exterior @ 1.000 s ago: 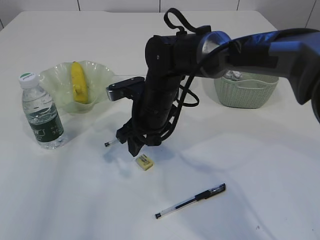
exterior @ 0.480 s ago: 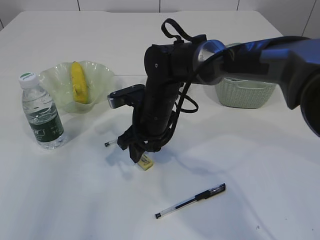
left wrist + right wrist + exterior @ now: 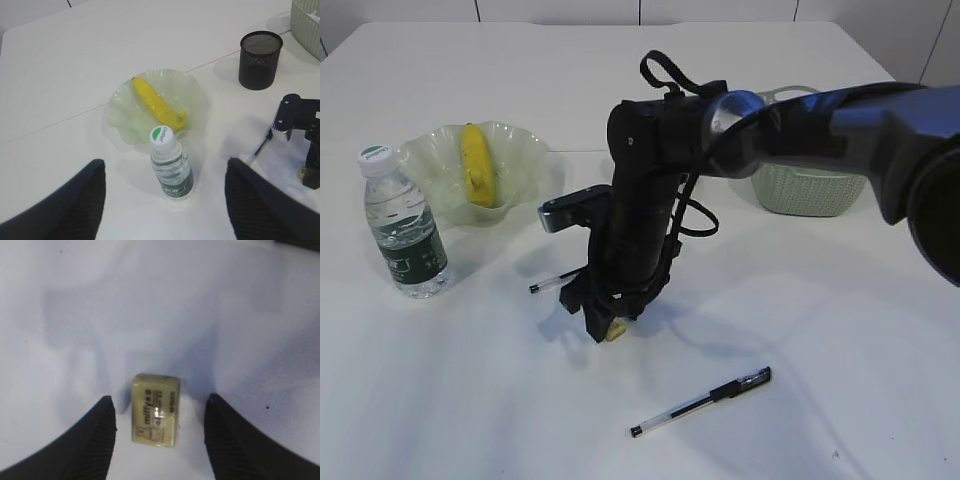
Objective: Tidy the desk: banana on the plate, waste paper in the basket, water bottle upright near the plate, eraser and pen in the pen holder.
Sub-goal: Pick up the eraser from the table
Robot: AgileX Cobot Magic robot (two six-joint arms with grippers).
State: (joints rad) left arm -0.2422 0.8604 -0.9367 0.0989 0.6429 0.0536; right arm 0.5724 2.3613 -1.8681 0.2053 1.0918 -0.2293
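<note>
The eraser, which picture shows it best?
The right wrist view: the eraser lies close up between the open jaws, its printed label showing. In the exterior view only a yellow corner peeks from under the right gripper. The left wrist view barely shows it, if at all.

Bright, even light — soft shadows, sharp

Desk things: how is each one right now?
Banana: lying on the plate.
Water bottle: upright, capped.
Eraser: on the table, between open right end effector fingers.
Pen: lying flat.
Pen holder: upright.
Left end effector: open, empty.
</note>
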